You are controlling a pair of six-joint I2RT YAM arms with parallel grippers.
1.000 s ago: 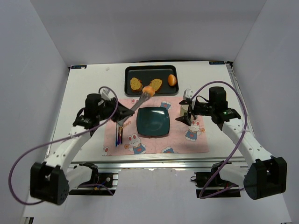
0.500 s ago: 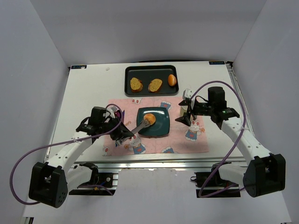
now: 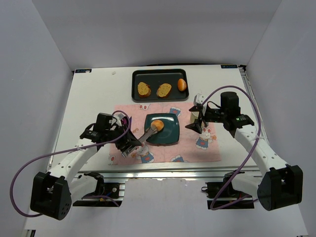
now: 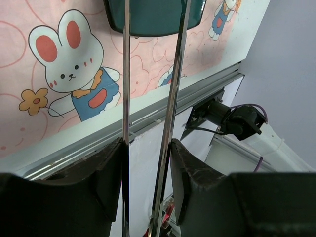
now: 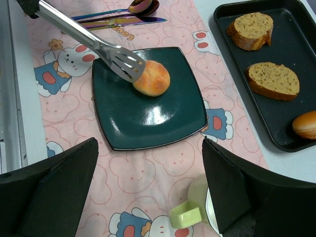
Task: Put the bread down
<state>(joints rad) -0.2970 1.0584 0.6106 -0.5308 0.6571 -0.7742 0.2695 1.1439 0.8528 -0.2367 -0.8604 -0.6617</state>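
Two buns, two toast slices, one plate

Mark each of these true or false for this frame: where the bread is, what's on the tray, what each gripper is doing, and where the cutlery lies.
1. The bread sits on the dark green plate. True.
2. The black tray holds three toast slices. False: it holds two toast slices and an orange egg-shaped bun.
3. The left gripper holds metal tongs whose tips are at the bread. True.
4. The right gripper is clamped on a cup. False: its jaws are wide open and hold nothing; the pale green cup stands free beside it.
5. The cutlery lies on the plate. False: it lies on the pink bunny mat, apart from the plate.
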